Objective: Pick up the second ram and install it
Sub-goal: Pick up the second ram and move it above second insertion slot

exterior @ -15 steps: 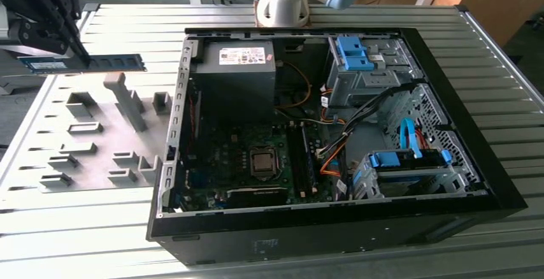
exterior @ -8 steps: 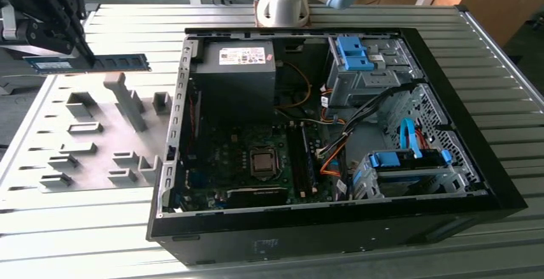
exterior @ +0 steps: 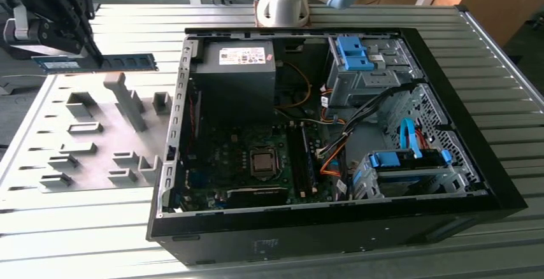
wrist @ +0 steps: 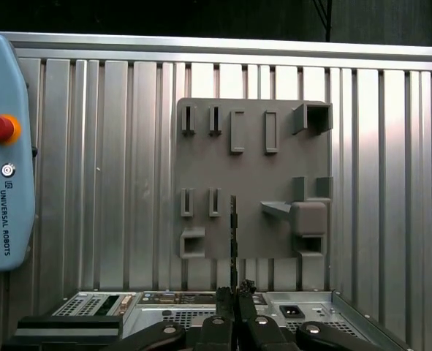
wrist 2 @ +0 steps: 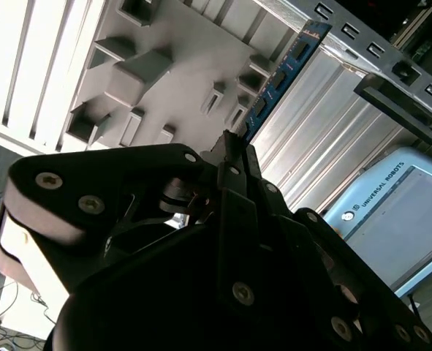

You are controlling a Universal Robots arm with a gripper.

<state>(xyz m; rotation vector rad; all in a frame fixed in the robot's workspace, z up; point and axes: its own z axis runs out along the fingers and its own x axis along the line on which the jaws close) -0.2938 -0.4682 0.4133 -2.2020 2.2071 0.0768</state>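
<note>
- The slatted aluminium table [exterior: 476, 69] carries all items; the robot's base [exterior: 283, 2] stands at its far edge in the exterior view.
- An open black computer case [exterior: 340, 241] lies on its side towards the exterior view's right. Inside it are the power supply [exterior: 234, 81] at the far end, the motherboard [exterior: 255, 158] at the near end, and bright blue drive-bay clips [exterior: 353, 53] along the side at the exterior view's right.
- A grey fixture plate [wrist: 252, 175] with raised blocks and slots lies flat on the table just beside the case, on the exterior view's left.
- A pale blue teach pendant [wrist: 7, 110] with a red stop button rests on the table, near the fixture plate but apart from it.
- The black gripper [exterior: 95, 59] hangs over the far corner of the table on the exterior view's left, past the far edge of the fixture plate. Both wrist views show its fingers [wrist: 223, 296] pressed together on a thin board, with no gap visible.
- The second ram [exterior: 127, 61] is clamped in the gripper. It is a narrow blue-green stick with dark chips, clear of the fixture plate's slots and well apart from the motherboard. The second wrist view shows it [wrist 2: 281, 77] running straight out from the fingertips, and the first wrist view shows it [wrist: 233, 227] edge-on.
</note>
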